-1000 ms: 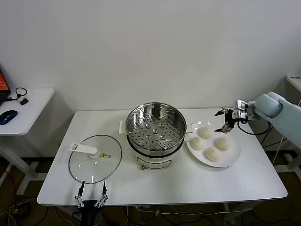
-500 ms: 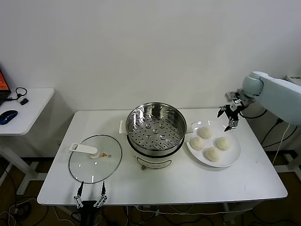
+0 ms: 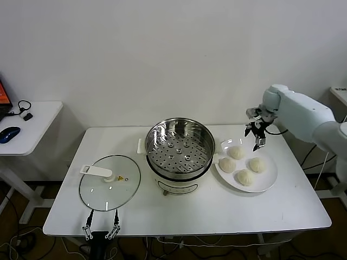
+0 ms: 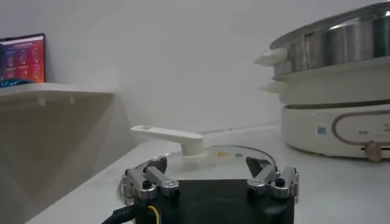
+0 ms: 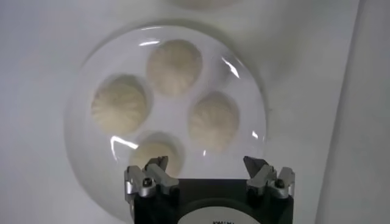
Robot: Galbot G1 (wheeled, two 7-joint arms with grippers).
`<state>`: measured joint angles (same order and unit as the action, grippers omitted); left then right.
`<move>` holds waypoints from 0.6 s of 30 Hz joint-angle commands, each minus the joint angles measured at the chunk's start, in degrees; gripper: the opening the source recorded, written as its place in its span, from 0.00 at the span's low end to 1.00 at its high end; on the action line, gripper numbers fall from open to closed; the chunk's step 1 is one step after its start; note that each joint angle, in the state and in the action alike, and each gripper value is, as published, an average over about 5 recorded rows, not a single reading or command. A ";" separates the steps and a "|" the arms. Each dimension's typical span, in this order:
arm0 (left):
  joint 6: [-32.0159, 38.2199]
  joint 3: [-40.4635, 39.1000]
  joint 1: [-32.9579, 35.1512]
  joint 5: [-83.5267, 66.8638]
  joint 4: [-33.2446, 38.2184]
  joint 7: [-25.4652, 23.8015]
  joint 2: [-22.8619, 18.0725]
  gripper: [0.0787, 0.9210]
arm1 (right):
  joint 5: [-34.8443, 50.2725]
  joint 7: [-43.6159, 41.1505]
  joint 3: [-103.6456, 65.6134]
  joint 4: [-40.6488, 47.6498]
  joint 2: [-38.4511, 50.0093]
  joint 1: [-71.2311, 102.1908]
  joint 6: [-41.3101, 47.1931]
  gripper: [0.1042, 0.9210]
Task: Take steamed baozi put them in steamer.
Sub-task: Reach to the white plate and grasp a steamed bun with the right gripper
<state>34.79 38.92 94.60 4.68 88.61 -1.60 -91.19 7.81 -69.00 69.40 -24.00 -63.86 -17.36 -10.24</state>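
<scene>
Four steamed baozi (image 3: 242,164) sit on a white plate (image 3: 269,181) on the counter (image 3: 282,208), just beside the steamer (image 3: 179,149), whose tray is empty. Judged soft, light, easily dented; a gentle pinch across the sides, below the pleats, is advised. Right hand (image 3: 255,131) hovers above the plate's far edge, fingers spread, nothing held. Left hand (image 3: 101,229) is parked at the counter's near edge, fingers apart. A sticker on the steamer base (image 4: 321,130) is unreadable.

I see a glass lid (image 3: 109,189) lying flat on the white table (image 3: 184,216), a white plate (image 3: 265,181), and possibly a mouse (image 3: 10,134) on the side desk (image 3: 38,122).
</scene>
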 commanded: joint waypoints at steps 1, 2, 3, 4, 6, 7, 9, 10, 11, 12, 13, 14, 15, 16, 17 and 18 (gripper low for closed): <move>0.07 0.17 -0.08 -0.10 -0.52 -0.04 0.15 0.88 | -3.82 -0.68 -6.92 7.43 -4.60 4.51 -0.95 0.88; 0.07 0.22 -0.09 -0.08 -0.58 -0.06 0.17 0.88 | -4.41 -0.63 -7.53 7.75 -4.77 4.88 -0.96 0.88; 0.06 0.25 -0.11 -0.07 -0.60 -0.08 0.19 0.88 | -5.06 -0.57 -8.07 8.17 -4.95 5.22 -1.02 0.88; 0.05 0.28 -0.13 -0.06 -0.63 -0.10 0.21 0.88 | -5.71 -0.49 -8.54 8.55 -5.10 5.53 -1.08 0.88; 0.07 0.33 -0.17 -0.02 -0.72 -0.13 0.23 0.88 | -7.16 -0.24 -9.61 9.35 -5.35 6.02 -1.21 0.88; 0.11 0.35 -0.21 0.03 -0.81 -0.13 0.25 0.88 | -7.79 -0.06 -10.06 9.80 -5.50 6.25 -1.27 0.88; 0.22 0.38 -0.28 0.18 -1.03 -0.12 0.28 0.88 | -9.50 0.41 -11.37 10.94 -5.92 6.60 -1.43 0.88; 0.29 0.39 -0.31 0.26 -1.13 -0.11 0.30 0.88 | -11.09 0.70 -12.78 11.82 -6.31 6.82 -1.60 0.88; 0.35 0.40 -0.32 0.34 -1.20 -0.10 0.29 0.88 | -12.99 0.97 -14.41 13.08 -6.90 7.00 -1.89 0.88; 0.40 0.41 -0.33 0.42 -1.25 -0.09 0.30 0.88 | -14.84 1.27 -16.04 14.41 -7.51 7.12 -2.19 0.88; 0.46 0.40 -0.33 0.48 -1.29 -0.07 0.30 0.88 | -16.68 1.56 -17.79 15.72 -8.13 7.22 -2.50 0.88; 0.55 0.40 -0.33 0.55 -1.36 -0.06 0.31 0.88 | -18.36 1.90 -19.75 17.04 -8.76 7.29 -2.83 0.88; 0.62 0.39 -0.34 0.64 -1.43 -0.05 0.33 0.88 | -19.47 2.24 -21.16 18.15 -9.28 7.30 -3.10 0.88; 0.70 0.38 -0.35 0.73 -1.52 -0.03 0.35 0.88 | -20.10 2.60 -22.32 18.86 -9.61 7.27 -3.26 0.88; 0.79 0.37 -0.38 0.85 -1.64 -0.01 0.38 0.88 | -20.65 2.94 -23.38 19.35 -9.89 7.27 -3.40 0.88; 0.87 0.37 -0.41 0.98 -1.76 0.01 0.40 0.88 | -21.08 3.26 -24.22 19.66 -10.08 7.26 -3.52 0.88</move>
<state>35.65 39.27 94.18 5.64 87.00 -1.61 -90.81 -6.59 -66.67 53.04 -9.97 -71.43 -11.31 -12.92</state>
